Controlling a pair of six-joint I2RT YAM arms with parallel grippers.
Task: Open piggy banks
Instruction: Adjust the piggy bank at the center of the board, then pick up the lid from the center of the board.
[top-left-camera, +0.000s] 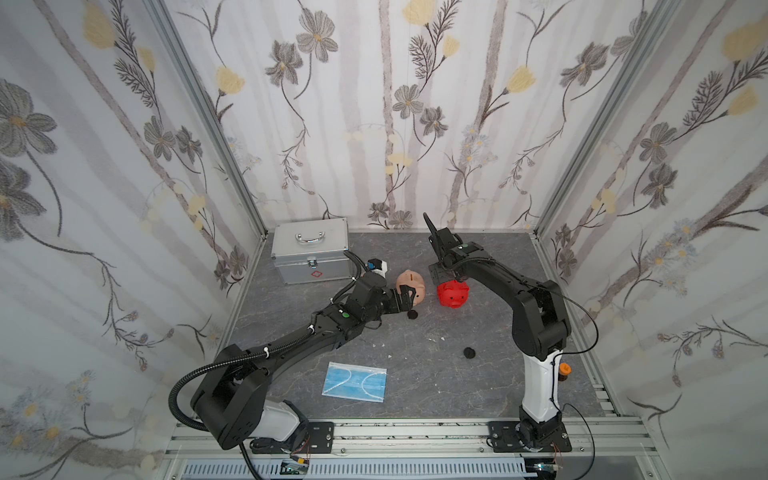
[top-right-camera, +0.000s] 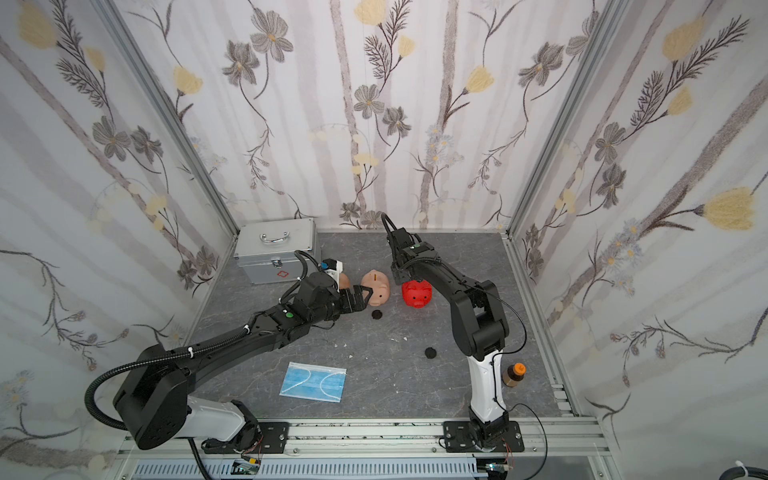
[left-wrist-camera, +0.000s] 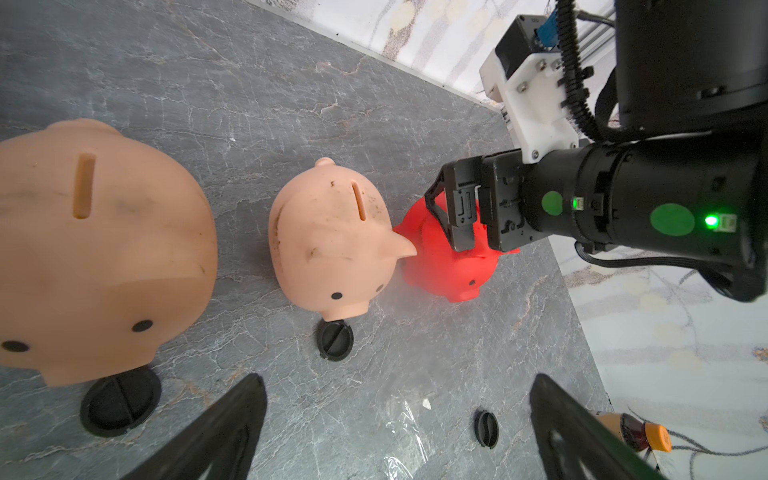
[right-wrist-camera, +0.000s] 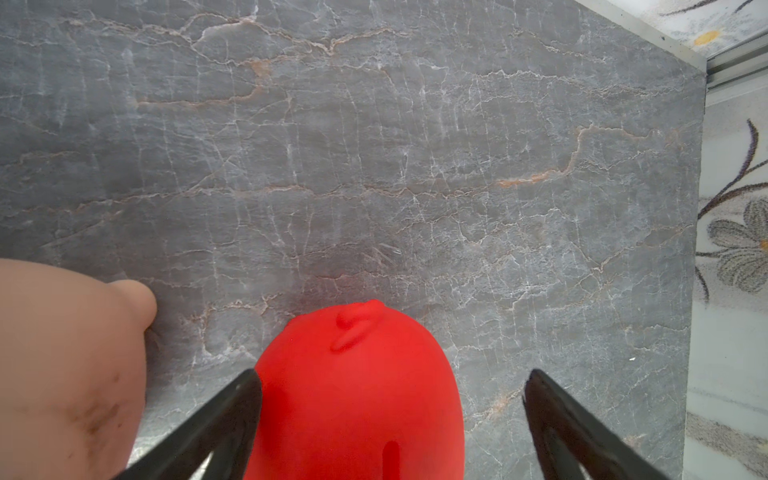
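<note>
Left wrist view: three piggy banks are standing upright in a row on the grey marbled table (left-wrist-camera: 208, 83), coin slots facing up. The near peach pig (left-wrist-camera: 91, 249) is sitting closest to the camera, the middle peach pig (left-wrist-camera: 332, 241) is standing next along, and the red pig (left-wrist-camera: 449, 270) is sitting just beside that one's ear. The right gripper (left-wrist-camera: 446, 220) is hanging over the red pig's back with its jaws spread wide. In the right wrist view its fingers (right-wrist-camera: 208, 428) are straddling the red body, one at the flank, the other clear of it, gripping nothing. The left gripper (left-wrist-camera: 395, 415) is hovering before the peach pigs, jaws likewise wide apart and empty. Three black plugs are lying loose on the table: a first plug (left-wrist-camera: 120, 401) under the near pig's snout, a second plug (left-wrist-camera: 336, 338) under the middle pig's, a third plug (left-wrist-camera: 486, 428) well apart. In both top views a silver case (top-left-camera: 311, 249) is sitting in the far-left corner and a blue face mask (top-left-camera: 354, 381) is lying near the front edge.
</note>
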